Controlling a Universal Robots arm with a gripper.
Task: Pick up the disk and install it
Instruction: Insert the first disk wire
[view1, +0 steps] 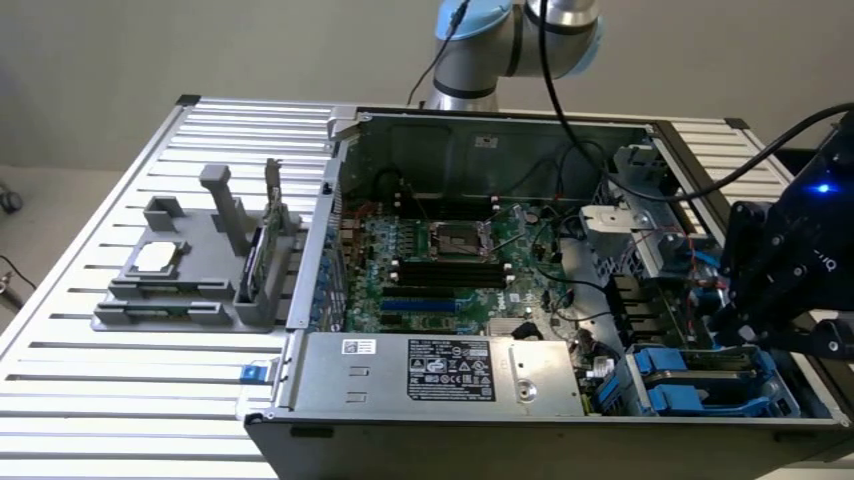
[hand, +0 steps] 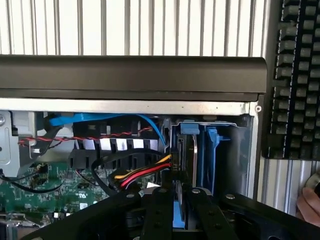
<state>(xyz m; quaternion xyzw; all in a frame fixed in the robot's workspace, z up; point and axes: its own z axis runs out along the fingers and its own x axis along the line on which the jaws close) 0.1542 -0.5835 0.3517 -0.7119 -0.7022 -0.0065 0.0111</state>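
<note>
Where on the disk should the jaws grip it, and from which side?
Grip the disk across its thin metal body near the exposed end, coming in from the open side of the case. It stands on edge in the blue-framed bay, so only that narrow end is free.

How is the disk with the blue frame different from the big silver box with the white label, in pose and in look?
The disk stands on its edge; the silver box lies flat. The disk is thin with blue plastic along its edges; the silver box is thick and bare metal, with no blue. The disk is plainly the smaller, the silver box much larger. Both sit inside the open computer case.
</note>
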